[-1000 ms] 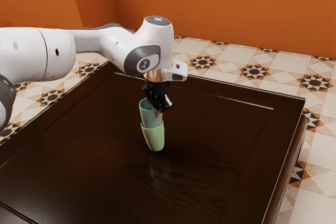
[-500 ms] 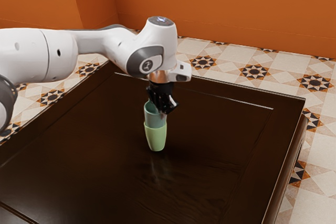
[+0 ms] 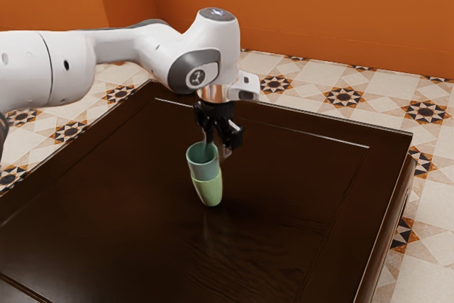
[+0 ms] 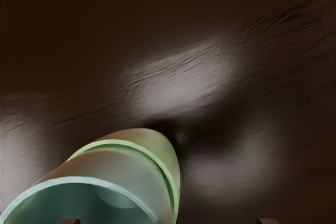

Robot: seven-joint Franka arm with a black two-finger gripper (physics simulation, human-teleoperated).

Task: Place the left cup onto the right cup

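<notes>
My hand (image 3: 218, 144) is spread wide and holds nothing. It hangs just above the blue-green cup (image 3: 201, 163). That cup sits inside the green cup (image 3: 210, 191), which stands on the table (image 3: 298, 204). Both cups lean the same way, with their mouths up and tipped to the exterior view's left. I think the cup is light, hard and slippery. The best place to hold it is the rim, with one finger inside.

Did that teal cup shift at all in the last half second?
Yes. The teal cup has tipped toward the exterior view's left, with the green cup under it, whose foot keeps its spot on the table.
</notes>
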